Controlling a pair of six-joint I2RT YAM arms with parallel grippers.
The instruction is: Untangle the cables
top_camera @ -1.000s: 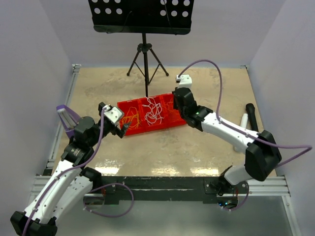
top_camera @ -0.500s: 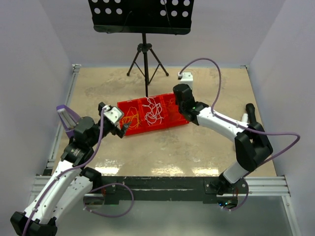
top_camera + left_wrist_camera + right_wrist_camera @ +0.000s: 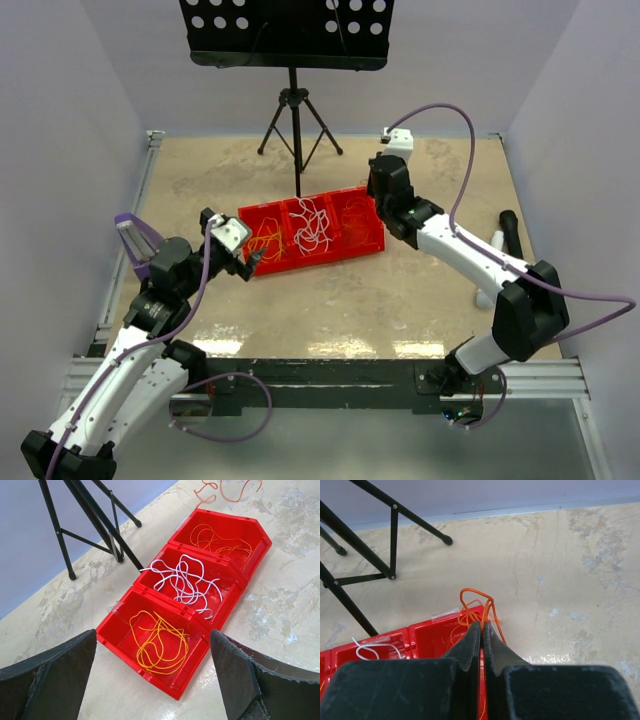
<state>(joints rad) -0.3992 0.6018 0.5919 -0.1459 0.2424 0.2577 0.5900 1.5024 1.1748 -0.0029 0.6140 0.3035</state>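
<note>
Three joined red bins (image 3: 330, 258) hold the cables sorted by colour. In the left wrist view yellow cables (image 3: 160, 645) lie in the nearest bin (image 3: 145, 672), white cables (image 3: 185, 580) in the middle one, and orange cables (image 3: 222, 540) in the far one. My left gripper (image 3: 152, 680) is open and empty, hovering short of the yellow bin. My right gripper (image 3: 482, 625) is shut on an orange cable (image 3: 477, 597) that loops out past its tips, above the far edge of the orange bin (image 3: 435, 635). In the top view the right gripper (image 3: 373, 200) is over the bins' right end.
A black music stand (image 3: 296, 130) on a tripod stands just behind the bins; its legs (image 3: 365, 545) spread across the table near them. A white tube (image 3: 494, 245) and a black object (image 3: 510, 225) lie at the right edge. Walls close in on three sides.
My right arm has lifted and swung back to the right, away from over the orange bin, still shut. The left arm has not moved.
</note>
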